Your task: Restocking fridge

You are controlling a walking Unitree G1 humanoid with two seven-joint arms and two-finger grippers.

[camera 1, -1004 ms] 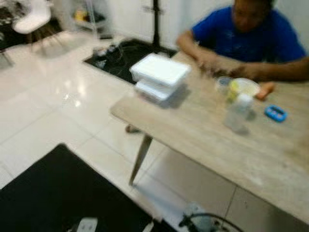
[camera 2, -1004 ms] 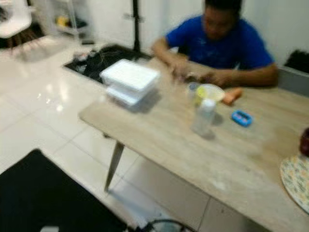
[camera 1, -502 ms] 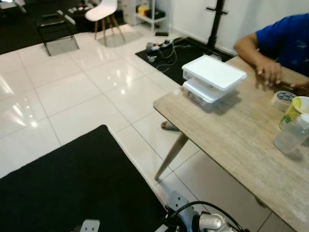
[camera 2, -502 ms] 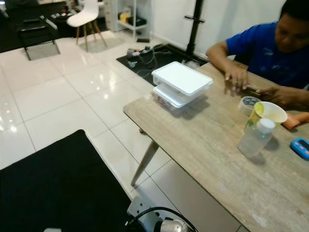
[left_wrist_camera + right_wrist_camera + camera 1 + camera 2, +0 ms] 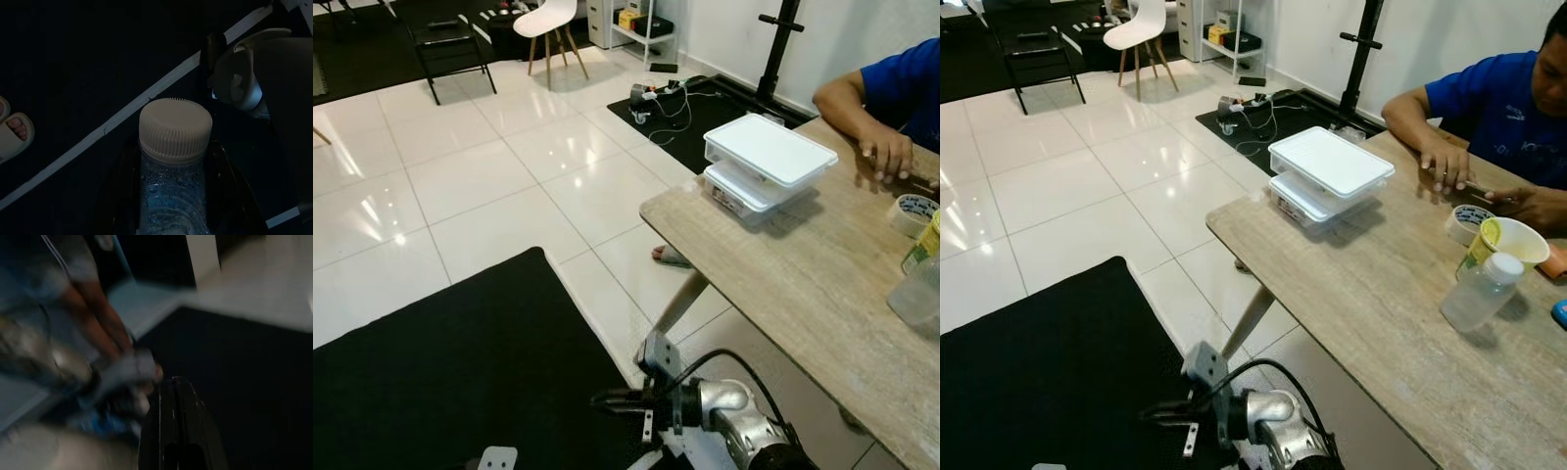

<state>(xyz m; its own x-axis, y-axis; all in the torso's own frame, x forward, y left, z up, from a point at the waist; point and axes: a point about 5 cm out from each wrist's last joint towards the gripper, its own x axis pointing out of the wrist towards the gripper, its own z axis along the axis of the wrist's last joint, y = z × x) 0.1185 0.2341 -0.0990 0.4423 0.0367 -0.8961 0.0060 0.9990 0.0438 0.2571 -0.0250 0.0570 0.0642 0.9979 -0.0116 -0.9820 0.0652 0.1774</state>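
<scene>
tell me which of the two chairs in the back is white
The one with wooden legs, nearer the shelf; the other chair beside it is black with a metal frame.

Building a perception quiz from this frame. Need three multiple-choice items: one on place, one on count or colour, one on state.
1. Where do the white lidded containers sit?
A. on the black mat
B. near the table's corner
C. on the white chair

2. How many of those containers are stacked?
A. two
B. four
C. one

3. What is the left pincer doing?
A. open over the floor
B. shut on a capped water bottle
C. gripping a tape roll

Key: 1 B, they rest on the wooden table close to its near corner. 2 A, one sits on another. 3 B, the left wrist view shows black fingers on both sides of a water bottle with a ribbed white cap.
</scene>
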